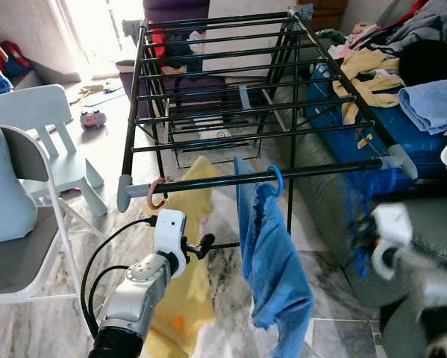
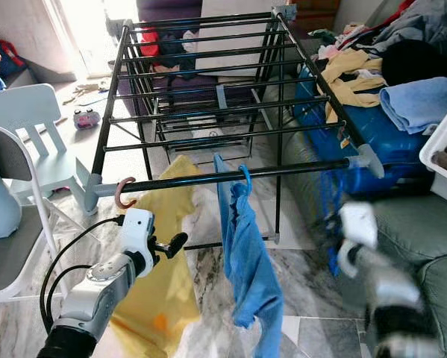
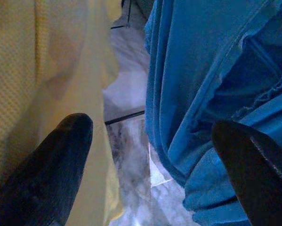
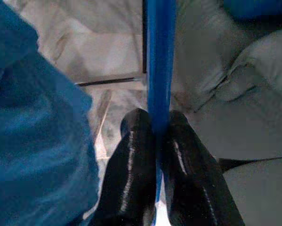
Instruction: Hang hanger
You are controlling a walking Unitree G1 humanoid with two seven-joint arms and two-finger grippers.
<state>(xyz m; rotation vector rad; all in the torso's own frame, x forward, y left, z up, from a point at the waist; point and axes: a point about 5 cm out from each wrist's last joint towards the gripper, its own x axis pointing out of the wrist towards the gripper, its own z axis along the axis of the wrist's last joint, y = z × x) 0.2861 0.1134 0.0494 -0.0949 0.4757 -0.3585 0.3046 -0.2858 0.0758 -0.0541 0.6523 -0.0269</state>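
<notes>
- Drying rack [image 1: 230,89]: black tubes with grey corner caps, spanning the upper centre of the head views, standing on a marble floor [image 1: 223,298].
- Front rail [image 1: 283,176]: lowest bar of the rack in frame, running from left of centre to the right.
- Blue hanger [image 1: 275,179]: its hook sits over the front rail at centre; a blue garment [image 1: 272,268] hangs from it down to the lower centre.
- Pink hanger [image 1: 156,192]: its hook is on the front rail's left end; a yellow garment [image 1: 182,291] hangs below it, left of the blue one.
- Left gripper [image 1: 205,245]: lower left of centre, on its silver arm, against the yellow garment and just left of the blue one. In the wrist view its fingers [image 3: 51,169] are spread wide, yellow cloth on one side, blue on the other, nothing between them.
- Right gripper [image 4: 156,155]: its fingers are pressed together on a blue strip [image 4: 159,66] that runs straight away from them. In the head views its arm is a blurred white shape at lower right, next to the blue hanger it holds there.
- Sofa [image 1: 432,224]: grey-green, right edge, with clothes [image 1: 372,71] heaped at upper right.
- White chair [image 1: 55,119]: upper left; a grey folding chair [image 1: 22,246] at the left edge.
</notes>
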